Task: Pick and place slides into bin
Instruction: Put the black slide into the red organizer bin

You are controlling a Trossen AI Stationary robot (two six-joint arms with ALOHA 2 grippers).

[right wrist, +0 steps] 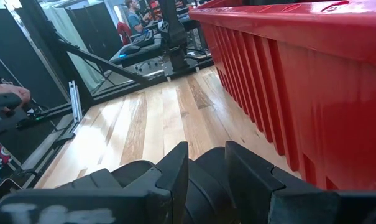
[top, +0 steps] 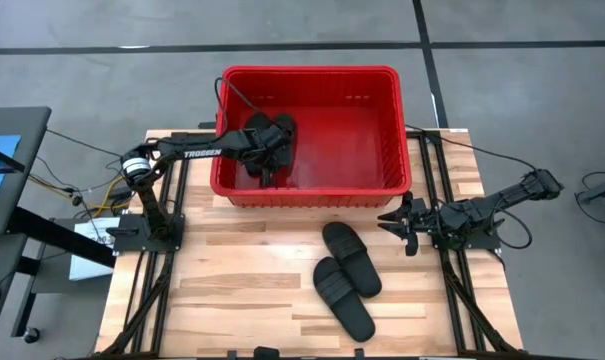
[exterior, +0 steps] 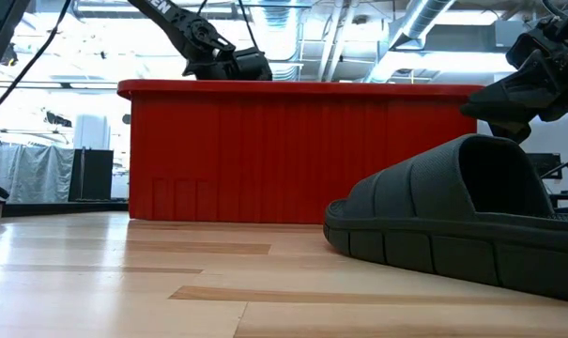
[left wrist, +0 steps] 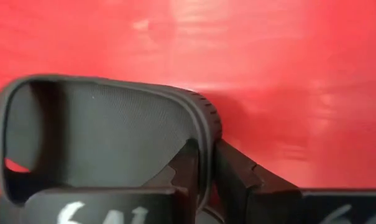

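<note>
On the wooden table (top: 232, 290), the red bin (top: 397, 120) sits at the back edge, and the left gripper (top: 265, 160) reaches down inside it, fingers clamped on the edge of one slide (left wrist: 107, 134) low against the red floor; dark shapes beside it may be another slide. Two more slides (top: 350, 258) lie side by side on the planks just in front of the bin. They look light, matte and slightly yielding, so the strap or sole edge seems the sound place to pinch. The right gripper (top: 406, 224) rests near the bin's front corner, fingers parted on nothing. Beyond lies a workshop, with a person's hand (right wrist: 7, 96) at its edge.
</note>
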